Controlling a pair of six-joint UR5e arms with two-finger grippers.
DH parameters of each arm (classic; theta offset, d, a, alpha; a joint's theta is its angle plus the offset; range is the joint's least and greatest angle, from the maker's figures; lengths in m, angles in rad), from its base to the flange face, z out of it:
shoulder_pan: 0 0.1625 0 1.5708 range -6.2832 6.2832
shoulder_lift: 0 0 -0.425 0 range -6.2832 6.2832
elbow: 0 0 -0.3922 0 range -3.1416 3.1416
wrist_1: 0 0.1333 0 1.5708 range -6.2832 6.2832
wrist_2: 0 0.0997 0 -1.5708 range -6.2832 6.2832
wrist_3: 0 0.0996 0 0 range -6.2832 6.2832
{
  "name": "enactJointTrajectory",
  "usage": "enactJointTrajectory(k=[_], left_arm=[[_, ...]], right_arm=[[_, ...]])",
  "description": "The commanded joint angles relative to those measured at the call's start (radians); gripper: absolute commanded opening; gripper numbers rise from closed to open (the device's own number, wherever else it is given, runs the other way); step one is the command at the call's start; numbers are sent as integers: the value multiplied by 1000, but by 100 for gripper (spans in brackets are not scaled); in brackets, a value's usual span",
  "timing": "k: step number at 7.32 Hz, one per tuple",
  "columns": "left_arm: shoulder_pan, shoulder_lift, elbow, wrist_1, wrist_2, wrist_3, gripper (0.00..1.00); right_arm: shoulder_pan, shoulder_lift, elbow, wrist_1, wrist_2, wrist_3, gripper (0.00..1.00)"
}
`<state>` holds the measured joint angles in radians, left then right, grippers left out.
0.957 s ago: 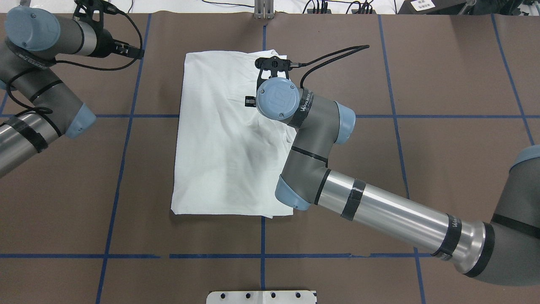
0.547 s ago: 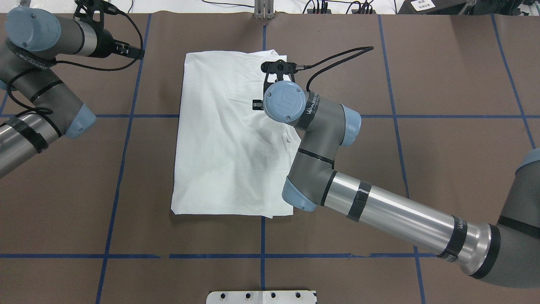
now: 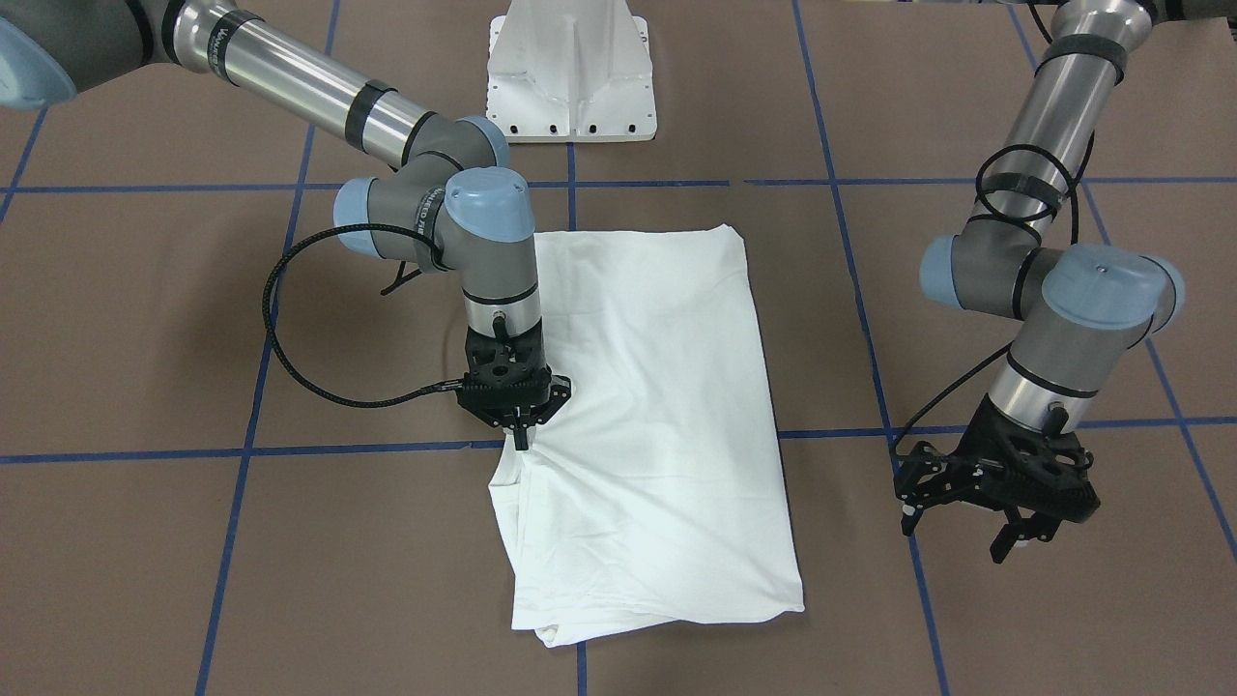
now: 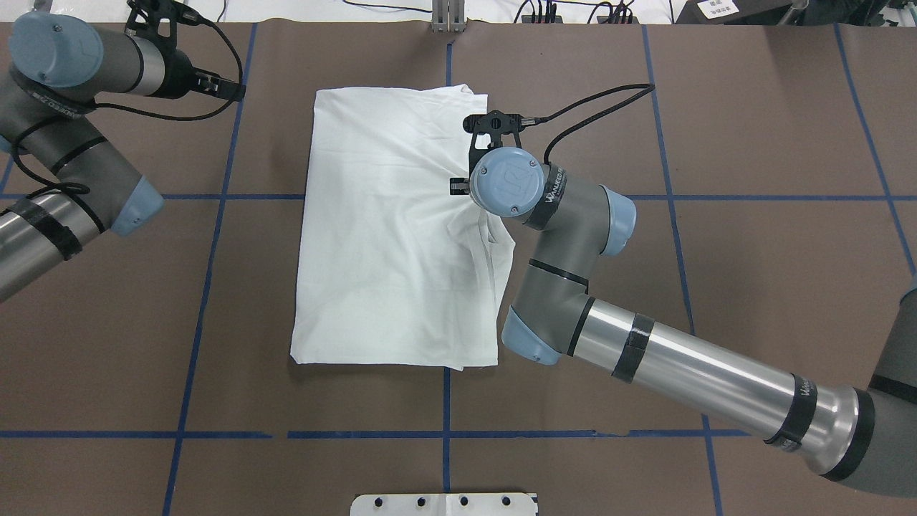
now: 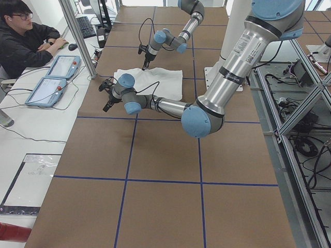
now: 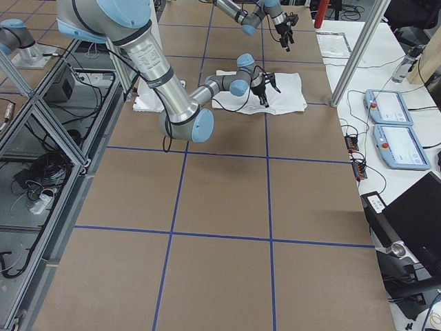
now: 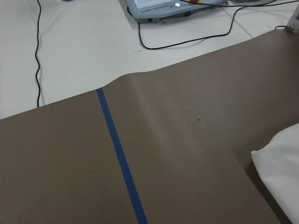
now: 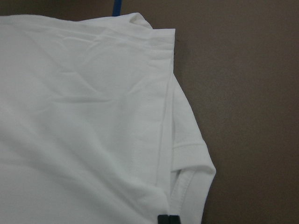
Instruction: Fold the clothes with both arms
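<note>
The white shirt (image 4: pixel 387 229) lies folded into a long rectangle in the middle of the brown table; it also shows in the front view (image 3: pixel 657 406). No printed text or collar shows. My right gripper (image 3: pixel 522 437) stands upright at the shirt's long edge, shut on a pinch of fabric, with creases radiating from it. In the right wrist view its shut fingertips (image 8: pixel 168 218) touch a hemmed layer of the shirt (image 8: pixel 93 116). From overhead its wrist hides the grip. My left gripper (image 3: pixel 959 530) is open and empty, hanging above bare table beside the shirt. The left wrist view shows only a shirt corner (image 7: pixel 280 172).
The white pedestal base (image 3: pixel 572 72) stands at the robot's side of the table. A black cable loop (image 3: pixel 285 329) hangs from the right wrist. Blue tape lines (image 4: pixel 445 434) cross the brown cover. An operator (image 5: pixel 23 39) sits at the table's far side with tablets.
My right gripper has moved rightward in the overhead view, dragging the pinched shirt edge with it, so fresh creases fan toward the grip. The left arm has not moved.
</note>
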<state>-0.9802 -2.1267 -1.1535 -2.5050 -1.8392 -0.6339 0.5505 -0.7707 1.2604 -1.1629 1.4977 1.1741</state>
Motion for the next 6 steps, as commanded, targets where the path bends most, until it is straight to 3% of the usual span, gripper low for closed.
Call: enactJointTrajectory(k=[1,2,4,6], left_arm=[[0,1,2,0,0,0,100],[0,1,0,2,0,2,100],[5,-1,-38,3,-3,-1,100],[8,81,-174,14,-128,-103,100]], right_arm=[[-3,2,2,0,-2,2,100],[9,4,22,-1,9,-1,100],[40,-16,86,-14,112,10,100],[29,-187,304,-12,110,21,100]])
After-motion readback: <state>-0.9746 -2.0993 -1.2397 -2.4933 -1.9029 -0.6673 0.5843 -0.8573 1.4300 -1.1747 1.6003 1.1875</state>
